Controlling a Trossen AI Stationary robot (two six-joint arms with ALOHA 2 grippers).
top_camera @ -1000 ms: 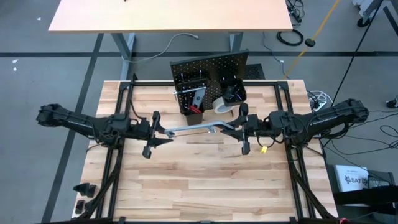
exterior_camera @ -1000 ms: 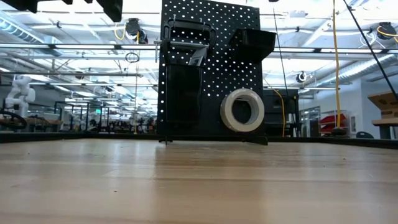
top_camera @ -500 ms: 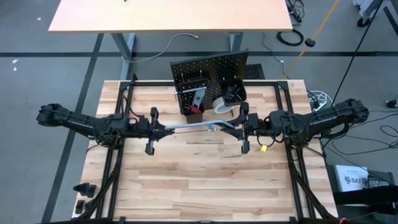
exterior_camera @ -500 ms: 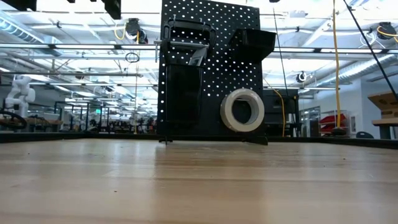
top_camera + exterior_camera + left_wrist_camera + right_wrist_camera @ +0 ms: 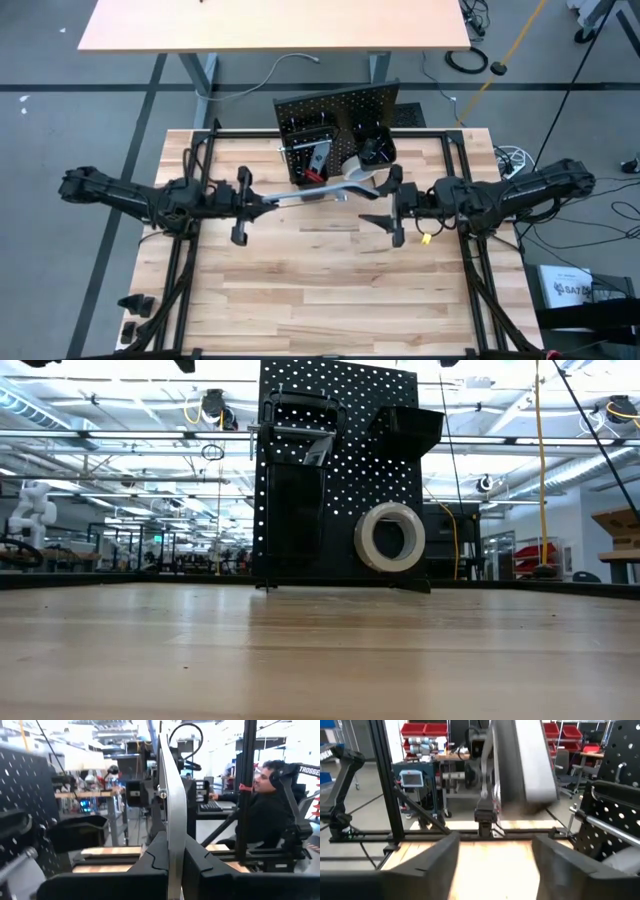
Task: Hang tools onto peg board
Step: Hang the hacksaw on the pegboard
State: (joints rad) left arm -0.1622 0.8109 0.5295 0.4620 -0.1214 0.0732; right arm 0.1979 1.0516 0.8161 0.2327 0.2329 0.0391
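Observation:
The grey hacksaw hangs over the middle of the table, just in front of the upright black peg board. My left gripper is shut on the hacksaw's left end. My right gripper stands open to the right of the hacksaw's right end and touches nothing. On the board hang a white tape roll, a black C-clamp and two black bins. Red-handled tools stick out of the left bin. My left gripper pinches the left end of the hacksaw's flat silver bar between its two fingers. The fingers come level from the table's left and lie along the bar. The bar runs on toward the right and the peg board, clear of the table, its flat faces upright.
A black rail frame runs along the table's far, left and right sides. Bare wood fills the table's near half. A seated person shows beyond the table's right side in the left wrist view.
My left gripper has shut on the bar's left end. My right gripper has opened and let go of the hacksaw's right end. The hacksaw's right end has swung toward the peg board while its left end stayed in my left gripper.

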